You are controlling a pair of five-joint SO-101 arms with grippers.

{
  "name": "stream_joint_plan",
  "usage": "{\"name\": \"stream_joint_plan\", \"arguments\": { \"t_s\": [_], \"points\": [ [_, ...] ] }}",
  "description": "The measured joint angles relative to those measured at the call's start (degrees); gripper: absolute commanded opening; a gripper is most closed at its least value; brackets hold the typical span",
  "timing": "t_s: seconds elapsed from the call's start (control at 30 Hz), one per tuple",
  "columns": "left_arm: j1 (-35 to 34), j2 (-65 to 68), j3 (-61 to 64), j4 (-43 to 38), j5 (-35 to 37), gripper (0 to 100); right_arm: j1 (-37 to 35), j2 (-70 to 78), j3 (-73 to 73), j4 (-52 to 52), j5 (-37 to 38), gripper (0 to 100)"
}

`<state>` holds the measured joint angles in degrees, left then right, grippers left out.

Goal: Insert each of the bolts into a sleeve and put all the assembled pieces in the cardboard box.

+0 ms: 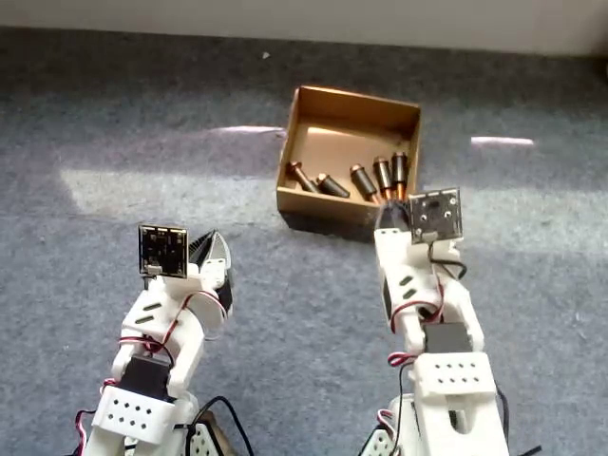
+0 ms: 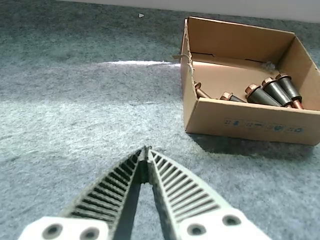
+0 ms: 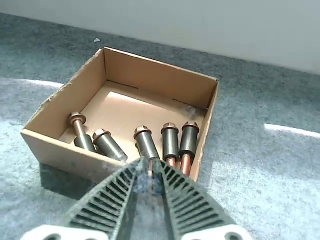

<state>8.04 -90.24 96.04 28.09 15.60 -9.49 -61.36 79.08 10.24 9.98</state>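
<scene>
The cardboard box (image 1: 410, 123) sits open on the grey carpet, seen too in the left wrist view (image 2: 250, 122) and the right wrist view (image 3: 55, 150). Several copper bolts in dark sleeves (image 1: 363, 180) lie side by side along its near wall (image 3: 170, 141) (image 2: 272, 91). My right gripper (image 3: 149, 167) is shut and empty, its tips just at the box's near wall (image 1: 391, 217). Over bare carpet to the left of the box, my left gripper (image 2: 145, 152) is shut with nothing in it (image 1: 215, 249).
Grey carpet (image 1: 114, 123) spreads all around the box. A pale wall (image 3: 200, 25) runs along the far edge. Bright patches of light lie across the carpet (image 1: 142, 190).
</scene>
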Motion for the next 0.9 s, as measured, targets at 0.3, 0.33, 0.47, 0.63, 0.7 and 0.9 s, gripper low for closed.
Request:
{"name": "stream_joint_plan", "arguments": {
  "t_s": [0.3,0.33,0.47,0.63,0.7,0.9],
  "points": [
    [0.0,0.0,0.0,0.35,0.0,2,0.0,-22.95,14.33,3.16,0.0,0.8],
    [0.0,0.0,0.0,0.35,0.0,2,0.0,-25.32,14.95,4.92,0.0,0.8],
    [0.0,0.0,0.0,0.35,0.0,2,0.0,-34.73,16.18,12.48,0.0,0.8],
    [0.0,0.0,0.0,0.35,0.0,2,0.0,-42.37,16.79,20.4,0.0,0.8],
    [0.0,0.0,0.0,0.35,0.0,2,0.0,-42.46,16.79,22.59,0.0,0.8],
    [0.0,0.0,0.0,3.08,0.0,2,0.0,-42.46,16.79,33.58,0.0,0.8]
  ]
}}
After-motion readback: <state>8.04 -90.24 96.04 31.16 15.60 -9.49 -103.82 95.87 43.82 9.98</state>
